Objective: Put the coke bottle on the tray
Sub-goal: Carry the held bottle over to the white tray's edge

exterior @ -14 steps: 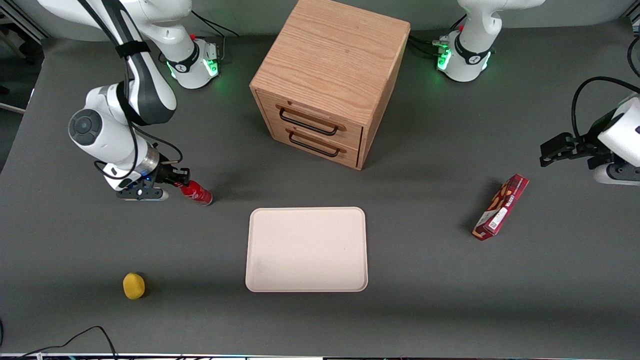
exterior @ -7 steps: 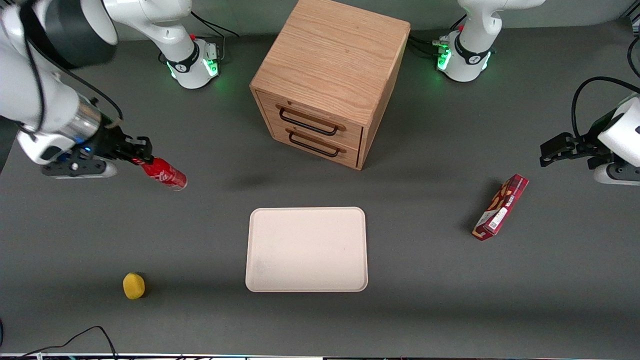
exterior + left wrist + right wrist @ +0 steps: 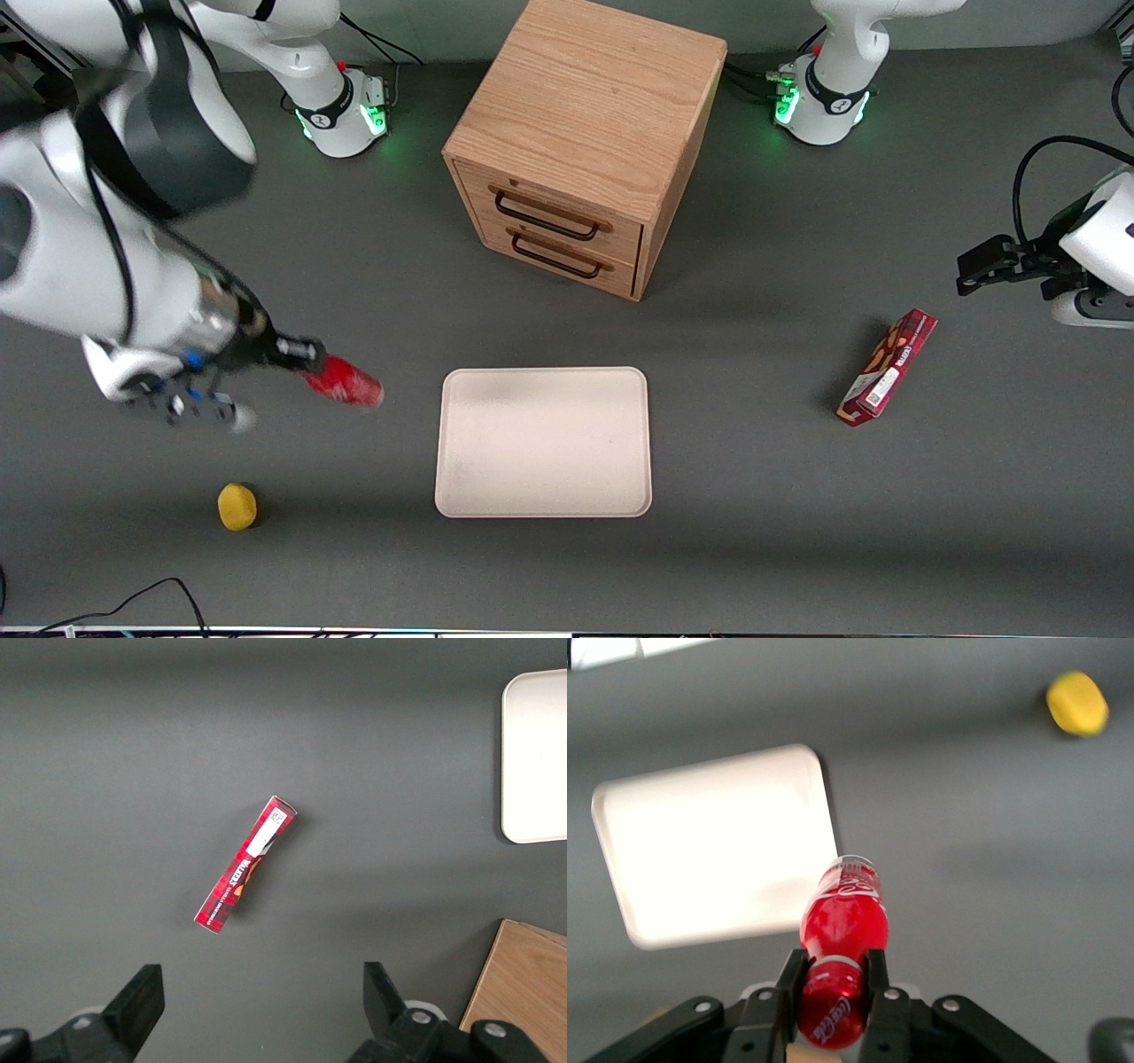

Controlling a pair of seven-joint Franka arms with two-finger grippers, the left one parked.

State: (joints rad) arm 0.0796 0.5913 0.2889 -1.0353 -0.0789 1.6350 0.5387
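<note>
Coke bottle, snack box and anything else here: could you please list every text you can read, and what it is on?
"Coca-Cola": white script on the coke bottle, held upright in the shut gripper, beside the tray.
Snack box: white brand lettering and a white label, too small to read.
Cabinet: no text.

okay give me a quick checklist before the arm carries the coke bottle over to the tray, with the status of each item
1. Grip: the tool is shut on the coke bottle near its cap end. Ok.
2. Bottle off the table: it hangs about straight down from the tool, base pointing toward the table. Ok.
3. Tray free for the bottle: nothing lies on it. Ok.
4. Path: only bare table between the bottle and the tray's nearest edge. Ok.
5. Bystanders: the yellow object sits nearer the front camera than the tool, and the cabinet stands farther from it than the tray; both off the route. Ok.
6. Bottle over the tray: not yet, it is beside the tray. Ok.
</note>
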